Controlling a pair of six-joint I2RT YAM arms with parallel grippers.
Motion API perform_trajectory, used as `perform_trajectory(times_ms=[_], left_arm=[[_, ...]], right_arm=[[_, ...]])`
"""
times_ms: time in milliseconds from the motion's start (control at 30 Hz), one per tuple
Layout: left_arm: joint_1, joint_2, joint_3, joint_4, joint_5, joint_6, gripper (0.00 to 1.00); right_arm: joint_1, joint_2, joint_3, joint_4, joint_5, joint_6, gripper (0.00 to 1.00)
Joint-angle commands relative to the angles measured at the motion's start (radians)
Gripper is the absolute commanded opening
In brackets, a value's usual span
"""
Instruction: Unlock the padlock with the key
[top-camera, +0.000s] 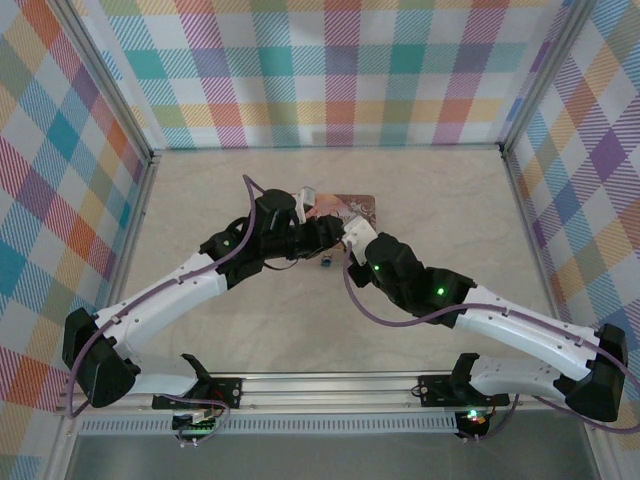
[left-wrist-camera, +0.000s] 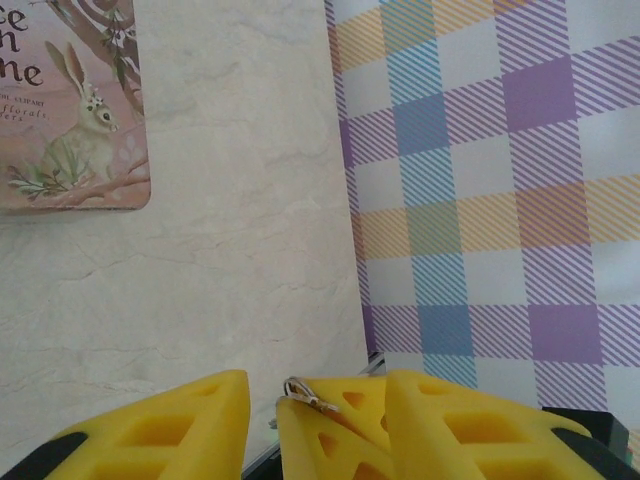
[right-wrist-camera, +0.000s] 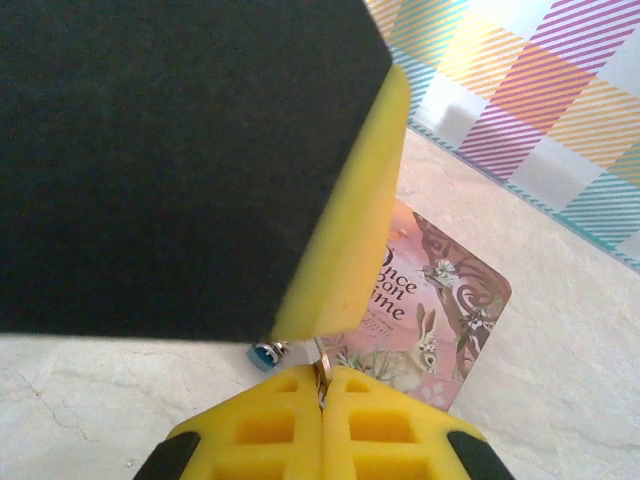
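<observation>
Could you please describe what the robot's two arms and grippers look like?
Both the left arm and right arm have white links joined by black housings, with small green lights glowing on them. A purple cable loops along each. The left gripper and right gripper carry yellow fingers with moulded cut-outs, black at the base.

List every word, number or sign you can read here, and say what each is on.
"nce / on / ime": big lettering on the tin, right wrist view, with the first letters hidden.
"ce / n / me": the same lettering on the tin, left wrist view, cut off by the picture's edge.
Small print under the lettering: too small to read.
No other text can be read.
</observation>
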Motion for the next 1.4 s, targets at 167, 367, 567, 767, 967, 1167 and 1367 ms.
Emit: perform_trajectory(times_ms=[167, 367, 567, 767, 967, 1167, 1367], left_arm=[[-0.019, 0.017, 0.050, -0.017, -0.010, -0.013, 0.34], [-0.021, 0.027, 0.054, -0.026, -0.014, -0.015, 0.30], [-0.021, 0.029, 0.049, -0.031, -0.023, -0.019, 0.26], [-0.022, 0.021, 0.049, -0.031, -0.038, -0.019, 0.22], [-0.022, 0.012, 0.044, -0.064, -0.054, -0.017, 0.14], [-0.021, 0.000, 0.032, -0.067, -0.070, -0.011, 0.07], [-0.016, -0.013, 0.031, -0.113, -0.122, 0.043, 0.00]], right_arm=[[0.019, 0.010, -0.009, 0.048, 0.043, -0.023, 0.00], [0.033, 0.019, -0.008, 0.057, 0.064, -0.063, 0.00], [0.041, 0.025, -0.011, 0.065, 0.080, -0.073, 0.00], [0.048, 0.034, -0.011, 0.071, 0.100, -0.084, 0.00], [0.054, 0.039, -0.011, 0.080, 0.112, -0.090, 0.00], [0.055, 0.031, -0.014, 0.079, 0.112, -0.086, 0.11], [0.051, -0.021, -0.065, 0.092, 0.109, -0.039, 0.46]])
